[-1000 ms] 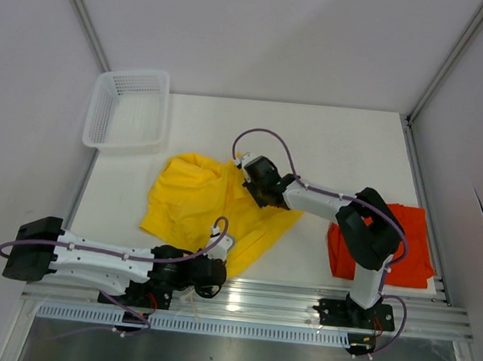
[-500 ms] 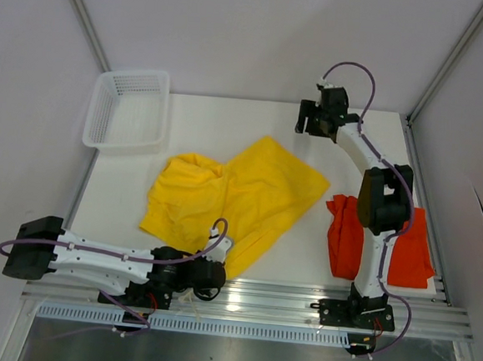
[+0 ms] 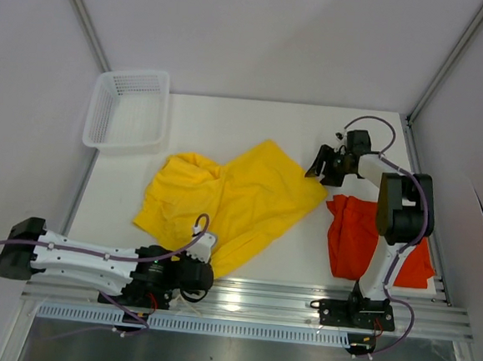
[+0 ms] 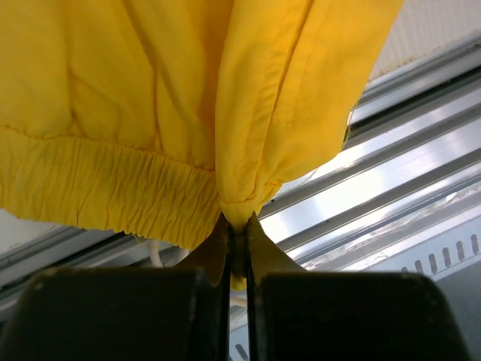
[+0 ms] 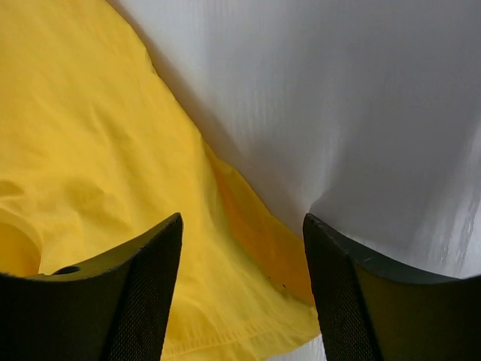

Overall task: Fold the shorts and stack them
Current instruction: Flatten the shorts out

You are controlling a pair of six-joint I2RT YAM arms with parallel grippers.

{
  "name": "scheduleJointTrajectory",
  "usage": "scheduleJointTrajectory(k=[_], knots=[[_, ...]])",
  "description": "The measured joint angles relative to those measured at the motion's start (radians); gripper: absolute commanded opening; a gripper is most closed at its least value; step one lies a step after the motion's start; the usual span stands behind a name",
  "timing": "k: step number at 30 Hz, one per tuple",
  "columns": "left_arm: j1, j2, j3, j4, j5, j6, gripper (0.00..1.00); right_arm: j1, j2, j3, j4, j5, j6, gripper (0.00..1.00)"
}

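Left pincer: its jaws are closed hard on a gathered fold of the yellow shorts, right beside the elastic waistband. You have this grip at the near edge of the counter, just above the metal rail.

Right pincer: spread wide and holding nothing. It hangs over the right-hand corner of the yellow shorts, with bare counter beyond it.

Position of the work: the yellow shorts lie opened out across the middle of the counter. Their long axis runs from the near left, where you hold them, to the far right, where the free corner ends under the right pincer. The orange shorts lie bunched on the right side, partly under the right arm and apart from the yellow pair. The basket stands at the far left, clear of both.

Finding: the next grasp turns on that right corner. In the right wrist view the hem runs diagonally between the fingers, and the corner tip lies towards the right finger. The right arm is much the nearer. In my judgement a straight descent would take the hem. Neither pair is folded or stacked yet.
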Motion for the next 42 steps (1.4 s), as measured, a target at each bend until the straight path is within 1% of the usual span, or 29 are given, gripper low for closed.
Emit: scheduleJointTrajectory(k=[3,6,7,9,11,12,13,15,16,19,22,23,26,27,30,35,38,42], knots=[[-0.001,-0.062,0.0,-0.092,-0.018,-0.069,0.0,-0.028,-0.042,-0.067,0.029,-0.059,0.008,0.67],[-0.001,-0.116,-0.006,-0.148,-0.027,-0.132,0.0,-0.048,-0.076,-0.131,0.065,-0.153,0.018,0.63],[-0.002,-0.129,-0.01,-0.164,-0.029,-0.151,0.0,-0.051,-0.08,-0.145,0.074,-0.179,0.023,0.59],[-0.002,-0.146,-0.02,-0.196,-0.037,-0.19,0.0,-0.061,-0.093,-0.186,0.101,-0.243,0.032,0.57],[-0.002,-0.147,-0.023,-0.226,-0.044,-0.219,0.0,-0.068,-0.107,-0.23,0.115,-0.296,0.037,0.48],[-0.002,-0.146,-0.023,-0.237,-0.046,-0.233,0.0,-0.069,-0.115,-0.249,0.118,-0.317,0.039,0.41],[-0.002,-0.145,-0.023,-0.245,-0.048,-0.242,0.0,-0.07,-0.121,-0.265,0.119,-0.331,0.04,0.36],[-0.002,-0.143,-0.023,-0.263,-0.056,-0.265,0.0,-0.072,-0.139,-0.304,0.128,-0.364,0.041,0.24],[-0.002,-0.142,-0.023,-0.269,-0.061,-0.27,0.0,-0.072,-0.145,-0.317,0.131,-0.374,0.042,0.2],[-0.002,-0.138,-0.023,-0.287,-0.075,-0.293,0.0,-0.072,-0.163,-0.354,0.15,-0.412,0.055,0.09],[-0.002,-0.137,-0.023,-0.296,-0.083,-0.303,0.0,-0.071,-0.176,-0.364,0.165,-0.441,0.068,0.06],[-0.002,-0.136,-0.023,-0.298,-0.085,-0.306,0.0,-0.071,-0.181,-0.364,0.171,-0.449,0.071,0.06],[-0.002,-0.134,-0.023,-0.307,-0.091,-0.319,0.0,-0.071,-0.195,-0.364,0.185,-0.461,0.083,0.2],[-0.002,-0.134,-0.023,-0.311,-0.093,-0.323,0.0,-0.069,-0.198,-0.363,0.183,-0.458,0.08,0.26],[-0.002,-0.138,-0.023,-0.321,-0.098,-0.337,0.0,-0.056,-0.204,-0.357,0.145,-0.411,0.056,0.35],[-0.002,-0.161,-0.02,-0.336,-0.106,-0.345,0.0,-0.02,-0.246,-0.372,0.094,-0.284,0.03,0.36],[-0.002,-0.159,-0.016,-0.336,-0.11,-0.345,0.0,-0.015,-0.283,-0.407,0.091,-0.234,0.028,0.35],[-0.002,-0.137,-0.011,-0.337,-0.115,-0.345,0.0,-0.018,-0.288,-0.429,0.081,-0.176,0.028,0.33]])
